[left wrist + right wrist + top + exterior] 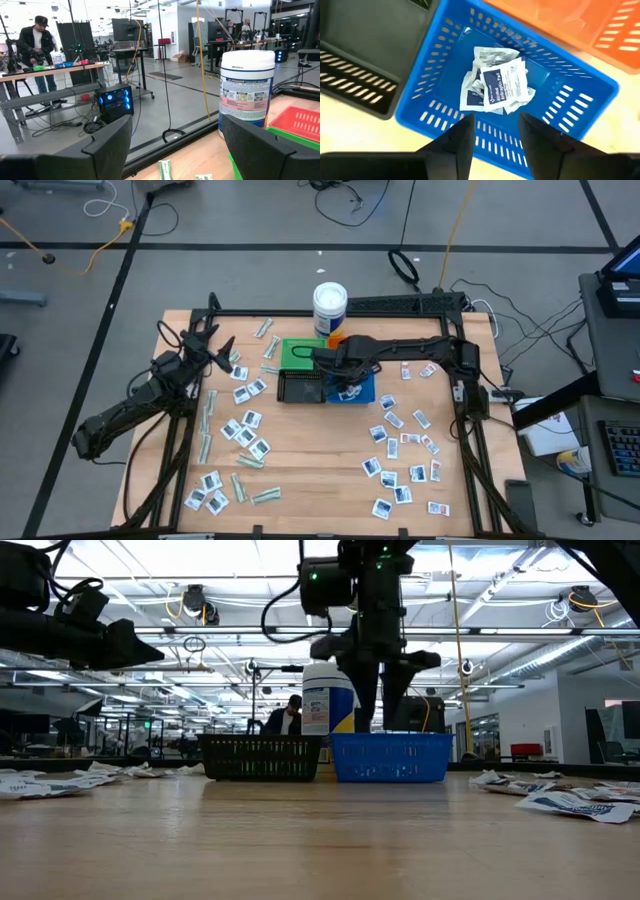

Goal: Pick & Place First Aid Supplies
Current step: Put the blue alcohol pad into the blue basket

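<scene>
Here the right end effector point(492, 137) hangs over the blue bin point(580, 95), its two fingers apart and holding nothing; a small heap of white sachets point(497, 85) with dark print lies on the bin's floor directly beneath. A black bin point(300, 388) sits just beside the blue one, with green and orange bins behind them near the white tub point(329, 308). The left end effector point(215, 350) waits above the desk's point(320, 470) left side, fingers spread and empty. Many more packets point(245, 428) lie scattered across the desk on both sides.
</scene>
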Robot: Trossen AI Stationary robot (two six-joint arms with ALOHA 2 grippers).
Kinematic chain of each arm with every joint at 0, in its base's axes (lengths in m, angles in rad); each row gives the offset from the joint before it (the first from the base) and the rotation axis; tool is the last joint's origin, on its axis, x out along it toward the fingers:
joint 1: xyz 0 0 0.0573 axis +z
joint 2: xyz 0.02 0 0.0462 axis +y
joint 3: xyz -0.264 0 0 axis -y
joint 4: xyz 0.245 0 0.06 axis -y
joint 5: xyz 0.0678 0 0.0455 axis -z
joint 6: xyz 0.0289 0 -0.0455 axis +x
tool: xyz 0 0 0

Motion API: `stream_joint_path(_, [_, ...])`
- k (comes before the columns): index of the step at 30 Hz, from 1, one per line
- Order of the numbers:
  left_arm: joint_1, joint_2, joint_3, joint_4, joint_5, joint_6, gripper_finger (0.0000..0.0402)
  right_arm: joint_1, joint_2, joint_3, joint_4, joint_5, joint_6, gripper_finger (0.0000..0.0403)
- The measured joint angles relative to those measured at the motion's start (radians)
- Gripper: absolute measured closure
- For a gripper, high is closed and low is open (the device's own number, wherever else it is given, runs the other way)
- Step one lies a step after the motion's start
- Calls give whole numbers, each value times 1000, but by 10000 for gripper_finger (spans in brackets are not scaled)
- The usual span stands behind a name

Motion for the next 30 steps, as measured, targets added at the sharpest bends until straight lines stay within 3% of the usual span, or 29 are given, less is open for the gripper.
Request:
stream_joint_path(5, [0,0,0,0,0,0,94,0,-54,-41,19,3,-5,270])
stream_joint_path(19, [0,0,0,0,0,0,94,2,-330,-388,66,51,49,276])
stream_joint_path(30, [0,0,0,0,0,0,94,19,-524,-597,72,45,125,229])
